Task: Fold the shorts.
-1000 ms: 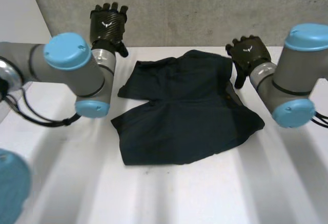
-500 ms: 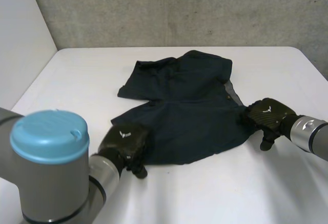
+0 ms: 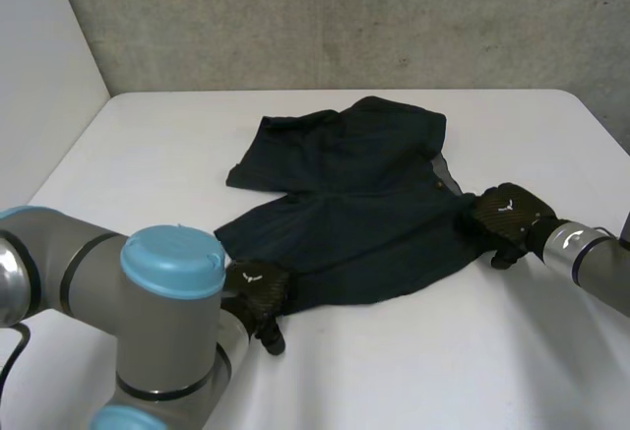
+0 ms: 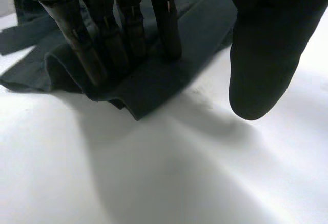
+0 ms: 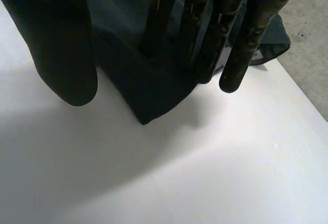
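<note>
Dark navy shorts point(image 3: 359, 214) lie spread flat on the white table point(image 3: 148, 154). My left hand point(image 3: 254, 290) rests on their near left corner. In the left wrist view its straight fingers point(image 4: 123, 34) press down on that corner of the shorts point(image 4: 154, 83), while the thumb point(image 4: 261, 65) hangs apart over bare table. My right hand point(image 3: 507, 215) sits on the right corner. There its straight fingers point(image 5: 205, 39) touch the folded corner of the cloth point(image 5: 148, 90), and its thumb point(image 5: 66, 55) stays off the cloth. Neither hand pinches the fabric.
A grey concrete wall point(image 3: 345, 17) runs behind the table's far edge. A pale wall panel point(image 3: 39, 76) stands at the left. White tabletop lies in front of the shorts and to both sides.
Both hands came from the far side of the shorts to the near left and right corners. They settled onto the cloth, and their fingers drew in a little.
</note>
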Motion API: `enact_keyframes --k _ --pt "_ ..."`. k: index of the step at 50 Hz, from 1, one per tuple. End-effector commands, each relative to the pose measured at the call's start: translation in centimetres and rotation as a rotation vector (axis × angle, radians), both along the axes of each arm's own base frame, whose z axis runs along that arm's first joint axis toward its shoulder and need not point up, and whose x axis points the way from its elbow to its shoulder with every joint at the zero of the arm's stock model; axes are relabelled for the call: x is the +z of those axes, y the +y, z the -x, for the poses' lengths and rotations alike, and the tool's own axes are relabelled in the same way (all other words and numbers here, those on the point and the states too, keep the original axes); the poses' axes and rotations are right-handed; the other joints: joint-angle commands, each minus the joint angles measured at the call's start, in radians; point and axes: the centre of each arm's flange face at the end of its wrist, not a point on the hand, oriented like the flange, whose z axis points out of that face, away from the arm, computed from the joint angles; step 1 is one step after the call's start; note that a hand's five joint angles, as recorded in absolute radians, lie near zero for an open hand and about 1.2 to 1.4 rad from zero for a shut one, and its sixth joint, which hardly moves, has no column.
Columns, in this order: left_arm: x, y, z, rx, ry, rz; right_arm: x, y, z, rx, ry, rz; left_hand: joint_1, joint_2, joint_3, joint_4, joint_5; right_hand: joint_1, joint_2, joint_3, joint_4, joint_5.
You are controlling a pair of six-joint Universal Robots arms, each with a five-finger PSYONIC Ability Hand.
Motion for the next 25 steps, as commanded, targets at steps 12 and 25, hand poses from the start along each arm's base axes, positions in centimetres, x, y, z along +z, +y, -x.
enact_keyframes --k 12,25 --pt "0.3 -3.5 1.6 0.063 0.024 0.094 -0.8 -2.3 -1.6 0.026 0.001 0.041 0.098 0.092 0.085 0.092 0.086 0.660 0.563 0.566 0.567 0.594" --pt "-0.2 -5.7 2.7 0.054 -0.005 0.140 0.5 -2.0 -2.7 0.009 -0.090 0.008 0.112 0.107 0.099 0.107 0.101 0.845 0.747 0.751 0.751 0.779"
